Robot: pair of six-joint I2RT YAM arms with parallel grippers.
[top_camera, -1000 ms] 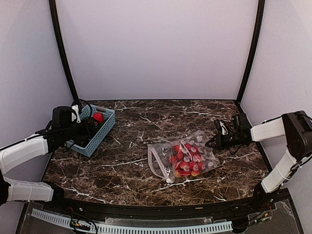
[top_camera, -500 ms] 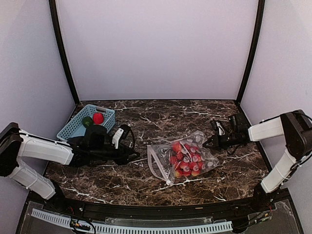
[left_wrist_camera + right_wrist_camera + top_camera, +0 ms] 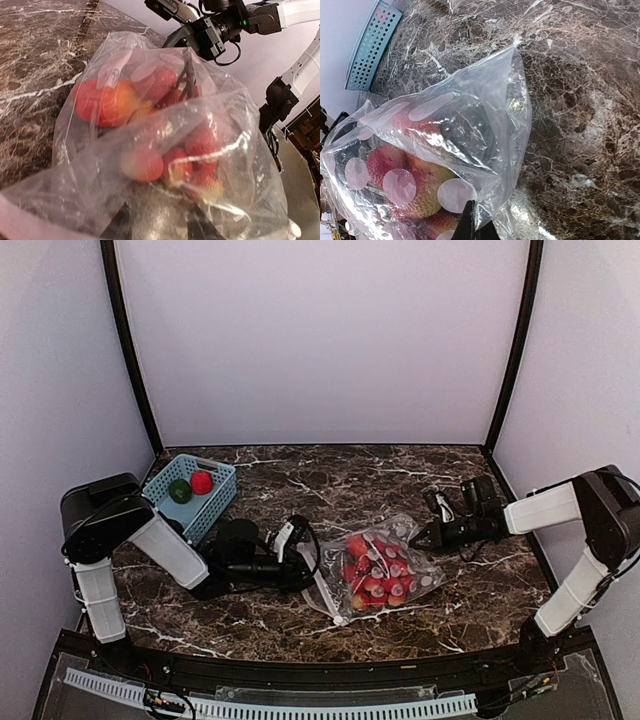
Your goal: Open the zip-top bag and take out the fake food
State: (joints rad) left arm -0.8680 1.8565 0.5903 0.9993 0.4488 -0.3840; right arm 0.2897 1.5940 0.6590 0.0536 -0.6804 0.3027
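The zip-top bag (image 3: 385, 540) lies on the marble table, full of fake food (image 3: 375, 570), mostly red strawberry-like pieces. Its pale zip strip (image 3: 324, 588) runs along the left edge. My left gripper (image 3: 308, 565) is at that left edge. In the left wrist view the bag (image 3: 165, 100) fills the frame, the red pieces (image 3: 142, 162) show inside, and my left gripper (image 3: 160, 220) shows partly open behind the plastic. My right gripper (image 3: 418, 536) is shut on the bag's far right corner. The right wrist view shows my right gripper (image 3: 479, 227) pinching the bag's plastic (image 3: 485, 125).
A blue lattice basket (image 3: 212, 510) stands at the back left, holding a red ball (image 3: 202, 482) and a green ball (image 3: 179, 490). It also shows in the right wrist view (image 3: 372, 47). White walls and black poles enclose the table.
My left arm swung from the basket across the table to the bag's left edge. My right gripper drew slightly left with the bag corner, bunching the bag.
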